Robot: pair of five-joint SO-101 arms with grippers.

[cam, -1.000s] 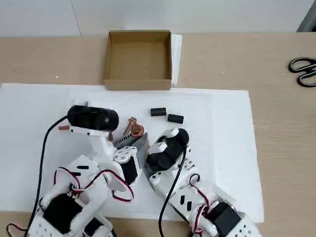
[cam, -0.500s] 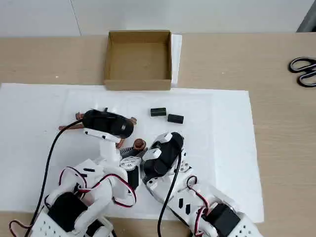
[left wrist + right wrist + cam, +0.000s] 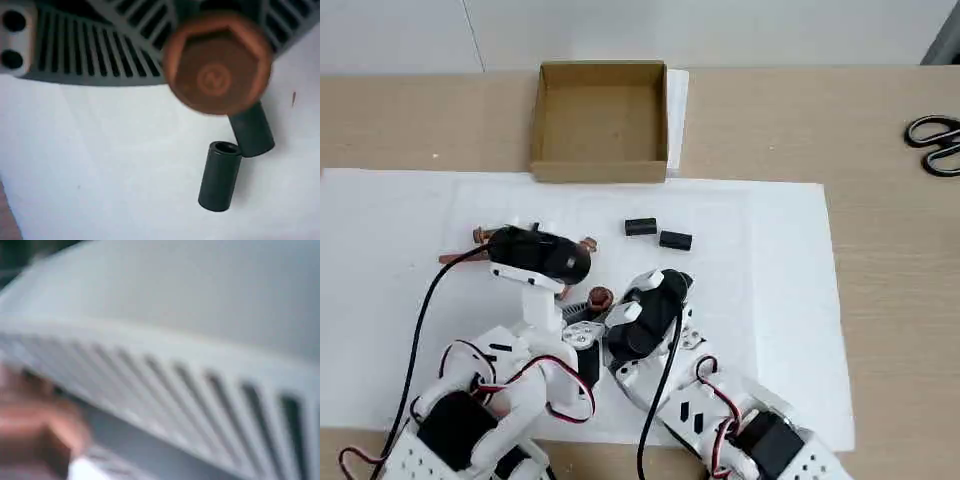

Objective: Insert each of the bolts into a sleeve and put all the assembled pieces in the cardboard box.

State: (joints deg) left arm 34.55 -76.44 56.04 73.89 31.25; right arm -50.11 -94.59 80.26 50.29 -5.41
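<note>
A copper bolt (image 3: 600,297) hangs above the white paper between the two arms, and its hexagonal head (image 3: 217,65) faces the left wrist camera. My left gripper (image 3: 588,306) looks shut on it, with ribbed grey fingers (image 3: 100,47) on either side of the head. My right gripper (image 3: 620,318) sits right beside the bolt. In the right wrist view a ribbed finger (image 3: 175,390) is very close, with a copper blur (image 3: 35,415) at its edge. Two black sleeves (image 3: 640,227) (image 3: 675,240) lie on the paper beyond, also seen as sleeves (image 3: 220,175) (image 3: 252,132). The cardboard box (image 3: 536,120) stands open at the back.
More copper bolts (image 3: 480,235) (image 3: 455,258) (image 3: 588,243) lie on the paper around the left arm's black camera (image 3: 538,254). Scissors (image 3: 935,145) rest at the far right of the wooden table. The white paper (image 3: 770,300) extends to the right of the arms.
The left arm has drawn back toward the near edge with the bolt, and its camera has swung right. The right arm has also pulled back a little. Sleeves and loose bolts have not moved.
</note>
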